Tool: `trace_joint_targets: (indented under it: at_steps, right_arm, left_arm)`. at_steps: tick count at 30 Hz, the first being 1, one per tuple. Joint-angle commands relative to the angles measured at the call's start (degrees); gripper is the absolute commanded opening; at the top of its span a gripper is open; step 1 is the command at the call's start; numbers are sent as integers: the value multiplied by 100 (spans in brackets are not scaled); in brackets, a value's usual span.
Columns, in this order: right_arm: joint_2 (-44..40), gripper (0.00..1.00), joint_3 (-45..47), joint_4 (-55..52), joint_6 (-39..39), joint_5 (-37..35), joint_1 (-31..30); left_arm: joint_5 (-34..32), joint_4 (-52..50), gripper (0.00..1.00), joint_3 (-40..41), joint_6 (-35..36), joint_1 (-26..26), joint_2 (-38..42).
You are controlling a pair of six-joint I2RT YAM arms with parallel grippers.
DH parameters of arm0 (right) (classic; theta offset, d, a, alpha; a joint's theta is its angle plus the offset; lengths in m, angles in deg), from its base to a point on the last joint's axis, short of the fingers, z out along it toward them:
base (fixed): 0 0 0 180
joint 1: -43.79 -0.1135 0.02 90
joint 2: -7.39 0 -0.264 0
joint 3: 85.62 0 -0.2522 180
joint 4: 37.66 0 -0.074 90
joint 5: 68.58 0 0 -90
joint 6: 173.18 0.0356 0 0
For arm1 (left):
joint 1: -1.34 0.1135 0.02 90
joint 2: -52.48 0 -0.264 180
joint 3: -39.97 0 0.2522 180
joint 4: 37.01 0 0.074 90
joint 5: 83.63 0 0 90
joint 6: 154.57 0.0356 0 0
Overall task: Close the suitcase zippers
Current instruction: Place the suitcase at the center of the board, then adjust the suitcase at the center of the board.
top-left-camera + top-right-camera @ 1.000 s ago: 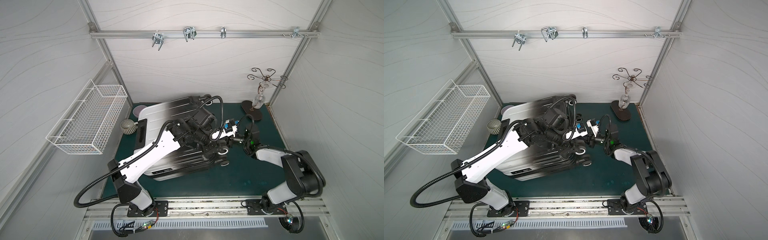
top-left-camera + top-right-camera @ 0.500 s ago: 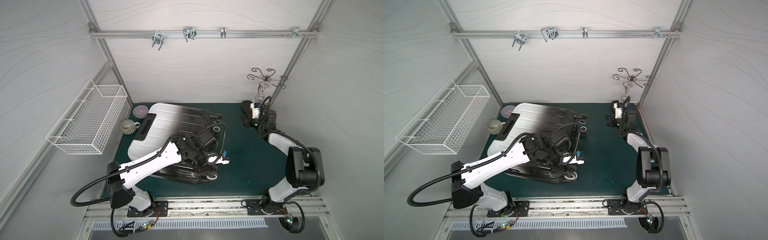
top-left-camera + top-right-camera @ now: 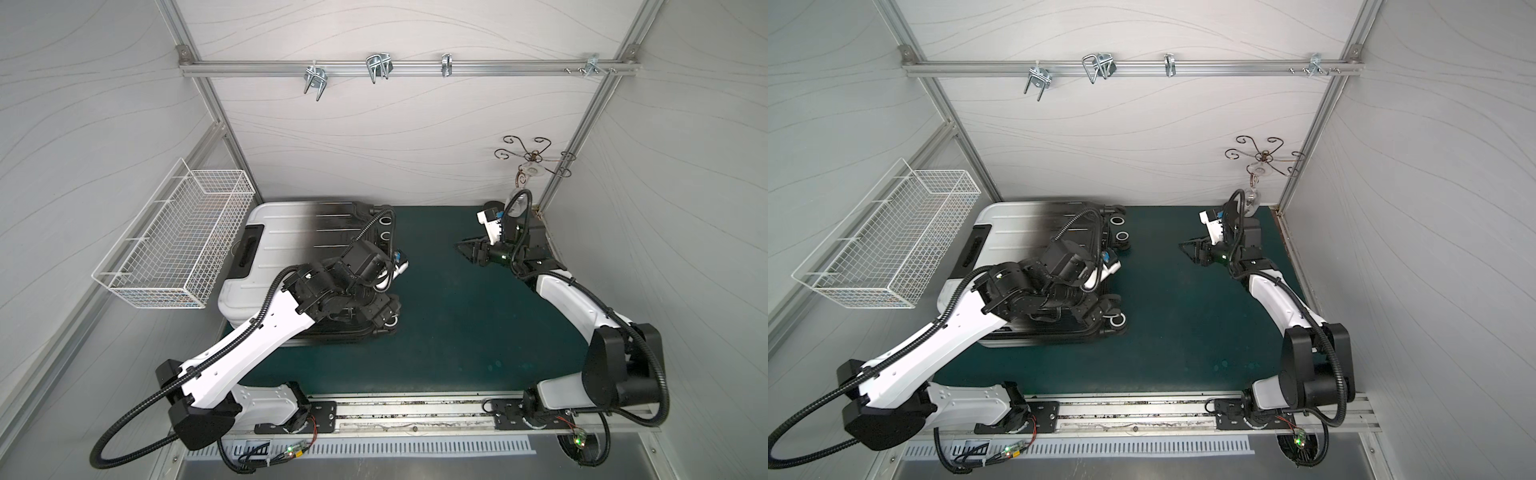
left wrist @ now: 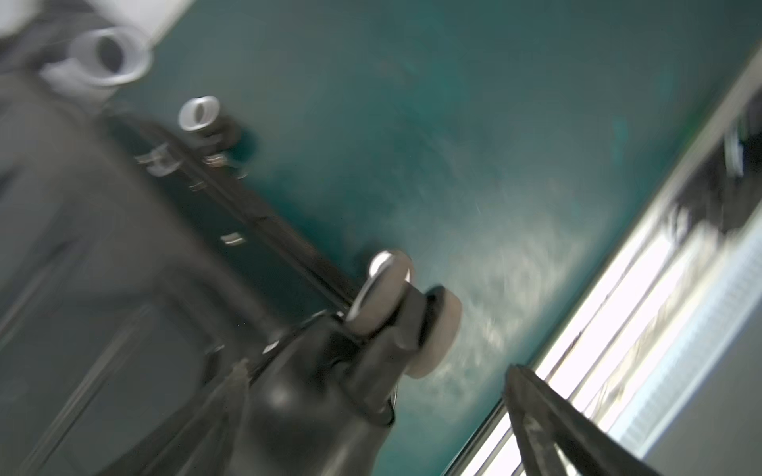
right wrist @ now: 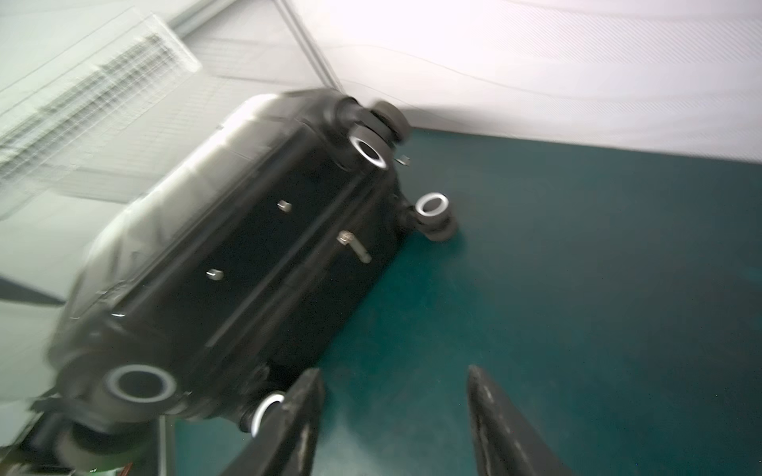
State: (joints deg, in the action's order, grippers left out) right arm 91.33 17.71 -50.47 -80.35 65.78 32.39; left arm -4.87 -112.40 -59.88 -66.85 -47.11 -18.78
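Suitcase (image 3: pixel 282 232) shut flat, left-centre of frame on mat (image 3: pixel 457 332), contents hidden, wire basket (image 3: pixel 174 241) at far left, left gripper (image 3: pixel 380 316) seemingly spread around a wheel (image 4: pixel 391 296), blurred, right gripper (image 5: pixel 393 371) apart over mat, right of centre.

White wire basket (image 3: pixel 178 245) hangs on the side wall, and it shows in both top views. A dark green mat (image 3: pixel 457 332) covers the floor. On the back wall there's an aluminium rail (image 3: pixel 498 70) with a few metal hooks (image 3: pixel 378 68) clipped on. A curly wire stand (image 3: pixel 534 158) sits in the back corner.
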Motion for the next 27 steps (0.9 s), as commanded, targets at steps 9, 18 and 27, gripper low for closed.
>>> trace_joint_targets:
  at_steps: [9,18,27]
  right_arm:
    - [710,71,-1255,-2473,-1883,1178,-1591]
    - [58,85,-980,-3430,-3111,291,-3379]
    - [1139,86,-1674,-3130,-3739,-1745,-4139]
  left_arm:
    - [-868,-2313,99,-636,-4289,2480,52]
    - [-1273,-2500,99,242,-5510,2808,983]
    - [-950,-2248,99,1240,-6036,3227,1423]
